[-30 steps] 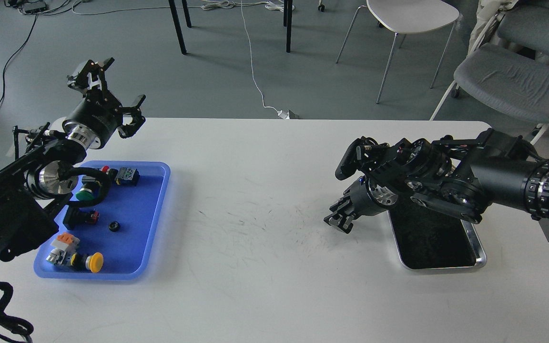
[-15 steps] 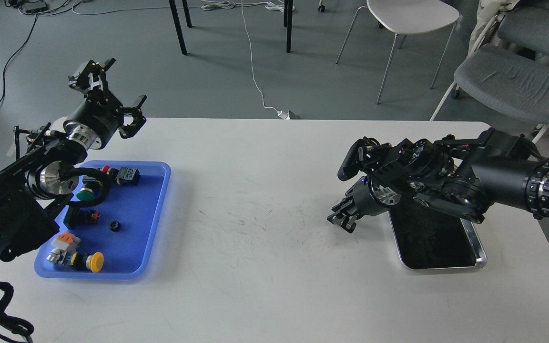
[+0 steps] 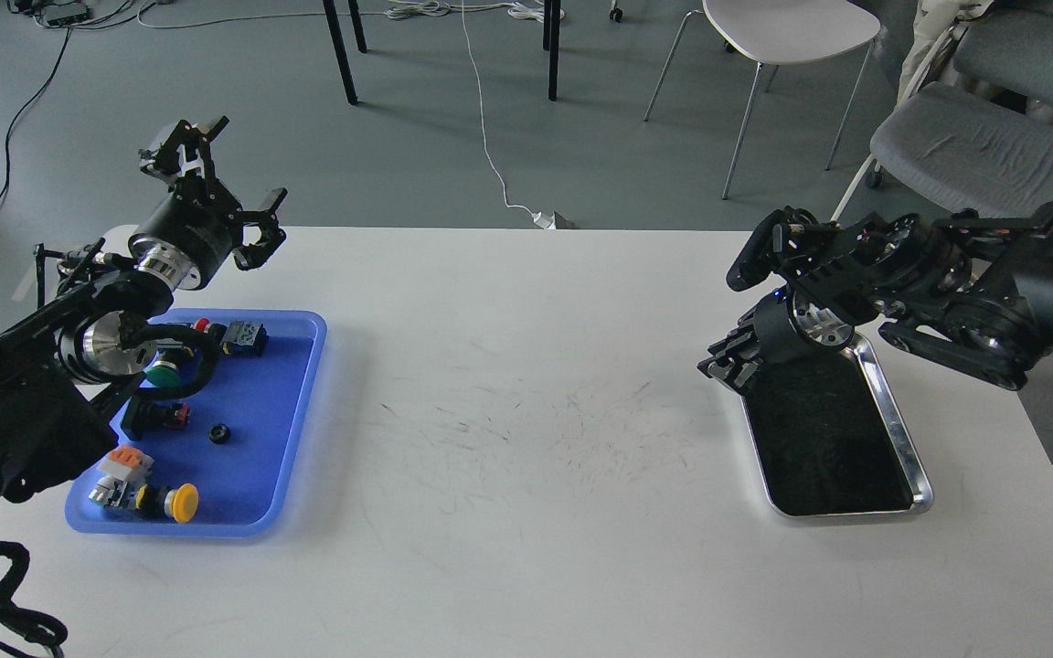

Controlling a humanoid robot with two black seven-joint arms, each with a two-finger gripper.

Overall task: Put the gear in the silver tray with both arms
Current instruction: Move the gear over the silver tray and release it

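Both arms hang over the table, holding nothing.
The left claw [image 3: 216, 187] is spread wide, the gear [image 3: 218, 434] well below it in the blue tray [image 3: 293, 466]. The right claw [image 3: 728, 363] sits at the silver tray's [image 3: 910, 457] far corner; whether it's apart, nobody can tell.

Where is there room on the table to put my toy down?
The wide white stretch between the blue tray and the silver tray is bare, and so is the near edge. The blue tray is crowded with buttons.
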